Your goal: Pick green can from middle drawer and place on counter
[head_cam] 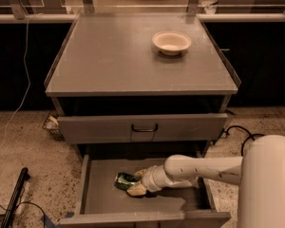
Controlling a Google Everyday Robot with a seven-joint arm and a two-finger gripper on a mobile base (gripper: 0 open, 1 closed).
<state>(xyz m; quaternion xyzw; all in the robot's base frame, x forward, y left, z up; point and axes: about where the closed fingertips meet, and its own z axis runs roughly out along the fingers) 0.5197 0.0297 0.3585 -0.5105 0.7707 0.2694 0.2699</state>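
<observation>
Claw (133, 183) position: inside the open drawer (102, 198), low over its floor, at the right end of the can (124, 180). Claw state: cannot tell whether it grips the can or merely sits against it.

Arm (204, 169): white, enters the drawer from the right and runs leftward across its right half. It joins the white robot body (268, 184) at the lower right edge of the view.

Can: green, lying on its side on the drawer floor, left of centre and near the middle between front and back. Its left end is free. It is well apart from the left drawer wall.

Drawer: pulled out toward the camera, with a bare grey floor to the left of the can.

Upper drawer front (95, 128): shut, directly above the open drawer, with a dark handle (144, 128) at its centre.

Counter (118, 56): flat grey top of the cabinet. It carries one white bowl (171, 42), upright, in the right rear area.

Floor (28, 141): speckled. A white cable (20, 103) hangs at the left of the cabinet, and a black cable (237, 129) lies at its right.
</observation>
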